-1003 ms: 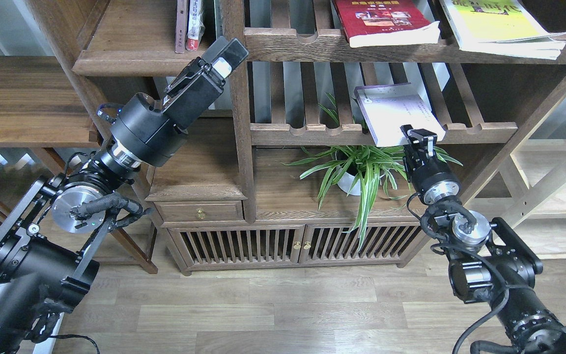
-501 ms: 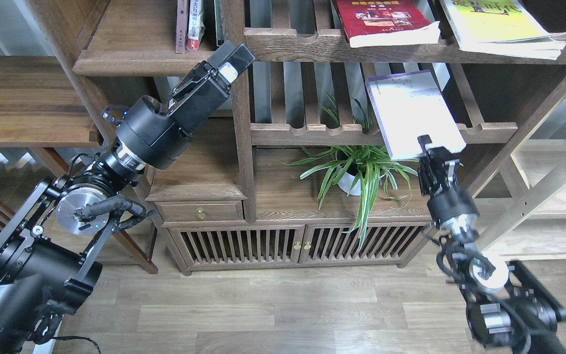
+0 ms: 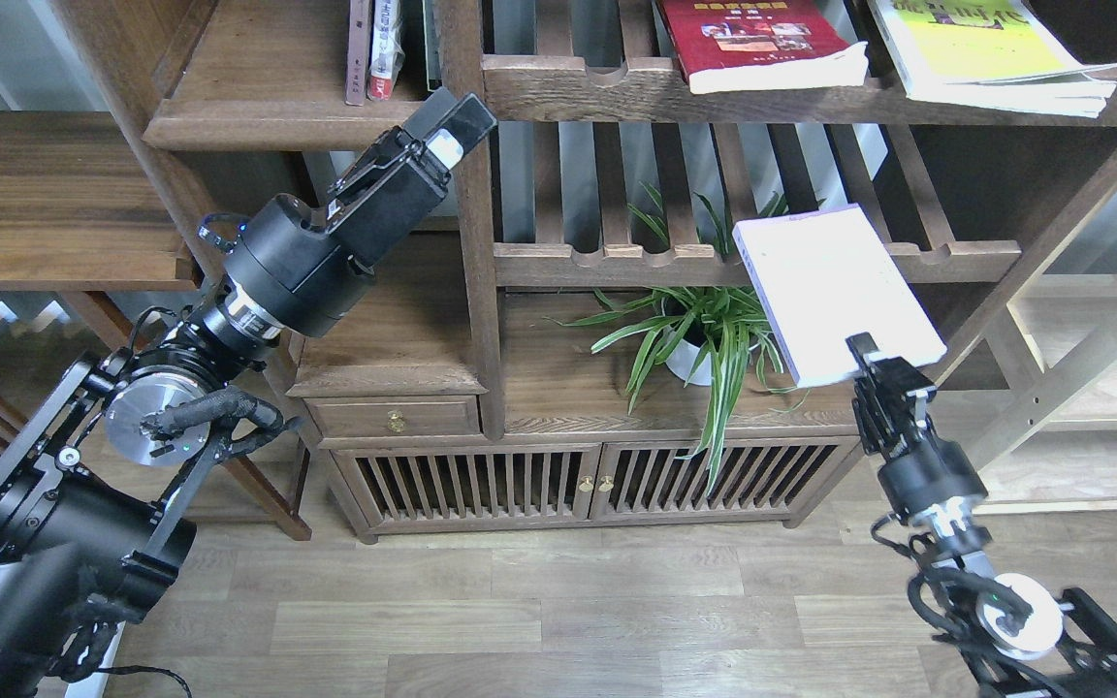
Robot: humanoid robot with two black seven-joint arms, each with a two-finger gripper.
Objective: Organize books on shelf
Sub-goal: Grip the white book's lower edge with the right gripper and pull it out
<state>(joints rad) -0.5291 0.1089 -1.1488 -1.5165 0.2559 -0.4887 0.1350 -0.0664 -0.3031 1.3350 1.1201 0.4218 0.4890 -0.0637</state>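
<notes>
Lavender-white book (image 3: 835, 291) | near edge clamped in right gripper (image 3: 874, 361)

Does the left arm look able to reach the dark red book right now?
Probably not directly: the left gripper sits left of the upright post, and the dark red book lies beyond it on the slatted rack.

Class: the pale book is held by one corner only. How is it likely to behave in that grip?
The pale lavender-white book looks thin and soft-covered, so it may sag. Pinched at its near edge by the right hand, it could pivot or slip.
</notes>
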